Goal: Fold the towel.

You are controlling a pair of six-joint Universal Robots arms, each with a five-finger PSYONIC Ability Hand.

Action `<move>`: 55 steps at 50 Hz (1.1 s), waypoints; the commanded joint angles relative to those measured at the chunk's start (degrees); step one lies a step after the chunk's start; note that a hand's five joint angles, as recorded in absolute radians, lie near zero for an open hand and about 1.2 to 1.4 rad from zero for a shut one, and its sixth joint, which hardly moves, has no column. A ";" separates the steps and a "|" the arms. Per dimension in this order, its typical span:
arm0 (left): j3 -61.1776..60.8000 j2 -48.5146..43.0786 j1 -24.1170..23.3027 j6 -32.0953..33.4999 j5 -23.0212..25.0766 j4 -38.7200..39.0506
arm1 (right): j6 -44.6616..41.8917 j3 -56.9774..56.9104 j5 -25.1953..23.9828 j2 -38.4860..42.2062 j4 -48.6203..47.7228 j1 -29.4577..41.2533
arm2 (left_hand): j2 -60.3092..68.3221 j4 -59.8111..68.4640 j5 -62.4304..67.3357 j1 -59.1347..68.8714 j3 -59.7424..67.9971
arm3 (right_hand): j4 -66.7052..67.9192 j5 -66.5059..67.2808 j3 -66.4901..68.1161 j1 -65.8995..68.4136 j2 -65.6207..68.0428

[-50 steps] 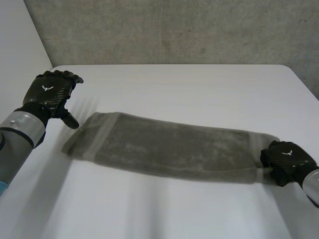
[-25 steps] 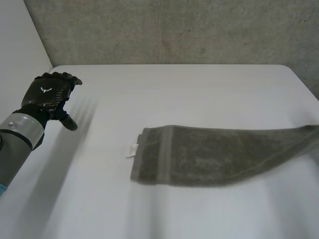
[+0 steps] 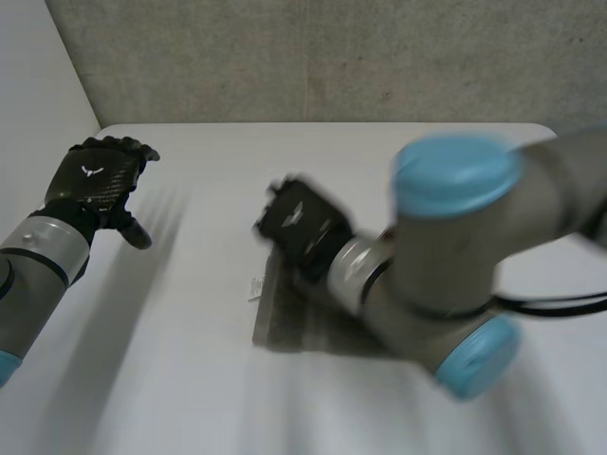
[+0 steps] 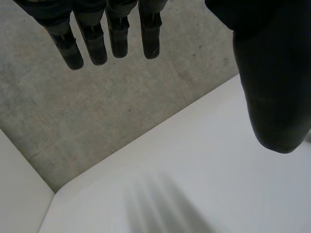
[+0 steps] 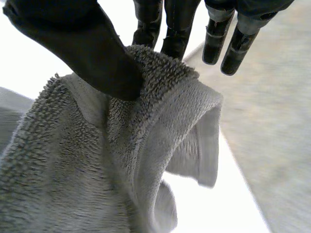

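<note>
Pinching a fold of the towel (image 5: 87, 165) between thumb and fingers, the right robot hand (image 3: 299, 226) hangs over the tabletop (image 3: 171, 398) middle, cloth trailing beneath; the left robot hand (image 3: 93, 178) hovers apart, fingers straight, empty.

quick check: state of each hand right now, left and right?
Left hand: open, holding nothing.
Right hand: shut on the towel, pinched between thumb and fingers.

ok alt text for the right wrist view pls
The right hand pinches a bunched fold of the grey towel between its thumb and fingers. A loose flap of the cloth hangs beside the fold, above the white table.
</note>
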 commanded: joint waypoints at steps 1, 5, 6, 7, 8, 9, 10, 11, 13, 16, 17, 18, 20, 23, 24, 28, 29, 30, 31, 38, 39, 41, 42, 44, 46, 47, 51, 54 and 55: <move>0.10 -0.62 -1.43 0.00 0.04 0.25 | -0.71 1.23 3.18 7.17 -0.94 3.57 | -3.72 -3.36 -2.96 -4.03 -2.96 | -4.37 -60.83 -2.48 -60.20 -59.44; 0.37 -0.97 -1.87 0.09 0.04 0.33 | 0.08 2.45 6.34 5.25 -1.12 2.87 | -3.72 -3.36 -2.96 -4.03 -2.96 | -4.37 -60.83 -2.48 -60.20 -59.44; 0.72 -0.97 -2.31 0.09 0.04 0.33 | 0.52 3.59 5.91 2.97 -1.29 2.26 | -3.72 -3.36 -2.96 -4.03 -2.96 | -4.37 -60.83 -2.48 -60.20 -59.44; 0.72 -0.97 -2.31 0.09 0.04 0.33 | 0.52 3.60 5.91 2.95 -1.30 2.25 | -3.72 -3.36 -2.96 -4.03 -2.96 | -4.37 -60.83 -2.48 -60.20 -59.44; 0.98 -0.97 -2.83 0.00 0.04 0.42 | 1.13 4.91 5.47 0.16 -1.73 1.21 | -3.72 -3.36 -2.96 -4.03 -2.96 | -4.37 -60.83 -2.48 -60.20 -59.44; 1.24 -0.97 -3.45 0.00 0.04 0.51 | 2.18 6.57 5.03 -2.65 -2.26 -0.28 | -3.72 -3.36 -2.96 -4.03 -2.96 | -4.37 -60.83 -2.48 -60.20 -59.44; 1.25 -0.97 -3.45 0.00 0.04 0.51 | 2.19 6.59 5.03 -2.68 -2.26 -0.30 | -3.72 -3.36 -2.96 -4.03 -2.96 | -4.37 -60.83 -2.48 -60.20 -59.44; 1.59 -0.97 -4.06 -0.09 0.04 0.60 | 3.24 8.42 4.68 -5.55 -2.70 -1.95 | -3.72 -3.36 -2.96 -4.03 -2.96 | -4.37 -60.83 -2.48 -60.20 -59.44; 2.21 -0.97 -4.95 -0.18 0.04 0.60 | 4.55 10.09 4.24 -8.19 -2.96 -3.53 | -3.72 -3.36 -2.96 -4.03 -2.96 | -4.37 -60.83 -2.48 -60.20 -59.44; 3.09 -0.97 -7.22 -0.35 -0.05 0.60 | 6.58 13.78 2.57 -12.59 -2.97 -6.52 | -3.72 -3.36 -2.96 -4.03 -2.96 | -4.37 -60.83 -2.48 -60.20 -59.44; 3.44 -1.06 -8.54 -0.35 -0.31 0.60 | 7.11 15.97 1.61 -14.17 -2.79 -8.10 | -3.72 -3.36 -2.96 -4.03 -2.96 | -4.37 -60.83 -2.48 -60.20 -59.44; 3.44 -1.06 -8.55 -0.35 -0.31 0.60 | 7.12 16.00 1.60 -14.19 -2.79 -8.12 | -3.72 -3.36 -2.96 -4.03 -2.96 | -4.37 -60.83 -2.48 -60.20 -59.44; 4.32 -1.41 -11.61 -0.53 -0.84 0.42 | 7.29 18.54 0.54 -15.42 -2.88 -9.70 | -3.72 -3.36 -2.96 -4.03 -2.96 | -4.37 -60.83 -2.48 -60.20 -59.44; 4.67 -1.85 -12.94 -0.62 -1.11 0.25 | 7.38 24.43 -1.65 -18.32 -3.41 -13.66 | -3.72 -3.36 -2.96 -4.03 -2.96 | -4.37 -60.83 -2.48 -60.20 -59.44; 5.02 -2.37 -14.34 -0.70 -1.11 0.16 | 7.38 27.65 -3.05 -19.36 -4.10 -16.36 | -3.72 -3.36 -2.96 -4.03 -2.96 | -4.37 -60.83 -2.48 -60.20 -59.44; 5.46 -4.48 -18.56 -0.70 -1.37 0.16 | 7.38 34.01 -6.31 -20.52 -7.01 -22.18 | -3.55 -3.36 -2.79 -3.86 -2.96 | -4.37 -60.83 -2.48 -60.20 -59.44; 5.47 -4.49 -18.57 -0.70 -1.37 0.16 | 7.38 37.15 -8.14 -20.95 -8.66 -24.45 | -3.55 -3.36 -2.79 -3.86 -2.96 | -4.37 -60.83 -2.48 -60.20 -59.44; 5.55 -5.45 -19.53 -0.70 -1.89 0.16 | 7.38 39.79 -9.98 -21.48 -10.25 -26.38 | -3.38 -3.36 -2.63 -3.70 -2.96 | -4.37 -60.83 -2.48 -60.20 -59.44; 5.99 -6.41 -20.49 -0.70 -2.51 0.07 | 7.38 39.81 -10.00 -21.48 -10.26 -26.40 | -3.38 -3.36 -2.62 -3.69 -2.96 | -4.37 -60.83 -2.48 -60.20 -59.44; 8.53 -11.86 -25.68 -0.97 -5.23 -0.02 | 7.29 47.72 -15.18 -21.57 -15.53 -33.69 | -3.38 -3.36 -2.62 -3.69 -2.96 | -4.37 -60.83 -2.48 -60.20 -59.44; 8.98 -13.35 -26.30 -1.05 -6.02 -0.02 | 7.47 48.59 -15.36 -21.49 -16.23 -34.31 | -3.55 -3.36 -2.79 -3.86 -2.96 | -4.37 -60.83 -2.48 -60.20 -59.44; 9.33 -14.76 -26.74 -0.97 -6.90 -0.02 | 7.38 49.56 -15.36 -21.48 -17.37 -34.83 | -3.55 -3.36 -2.79 -3.86 -2.96 | -4.37 -60.83 -2.48 -60.20 -59.44; 9.42 -15.99 -26.83 -0.97 -8.04 0.16 | 7.38 49.57 -15.36 -21.48 -17.38 -34.84 | -3.55 -3.36 -2.79 -3.86 -2.96 | -4.37 -60.83 -2.48 -60.20 -59.44; 9.42 -16.87 -26.92 -0.97 -9.27 0.33 | 7.38 51.67 -15.36 -21.48 -20.35 -36.06 | -3.55 -3.36 -2.79 -3.86 -2.96 | -4.37 -59.43 -2.48 -58.79 -58.04; 9.51 -17.32 -26.83 -0.88 -10.50 0.42 | 7.38 52.38 -15.36 -21.57 -21.50 -36.24 | -3.72 -3.36 -2.96 -4.03 -2.96 | -4.37 -56.91 -2.48 -56.27 -55.52; 9.51 -17.49 -26.83 -0.88 -11.64 0.42 | 7.38 52.82 -15.36 -21.57 -22.29 -36.33 | -3.72 -3.36 -2.96 -4.03 -2.96 | -4.37 -54.88 -2.48 -54.25 -53.49; 9.33 -17.50 -26.22 -1.06 -12.71 0.33 | 7.90 53.26 -15.36 -21.57 -23.44 -36.25 | -3.72 -3.36 -2.96 -4.03 -2.96 | -4.37 -48.67 -2.48 -48.03 -47.28; 8.54 -17.41 -25.95 -0.97 -13.06 0.60 | 10.00 53.44 -15.36 -21.66 -24.06 -35.90 | -3.72 -3.36 -2.96 -4.03 -2.96 | -4.37 -48.30 -2.48 -47.67 -46.91; 8.19 -17.41 -25.60 -0.97 -13.06 0.60 | 10.02 53.44 -15.36 -21.66 -24.06 -35.89 | -3.72 -3.36 -2.96 -4.03 -2.96 | -4.37 -48.30 -2.48 -47.67 -46.91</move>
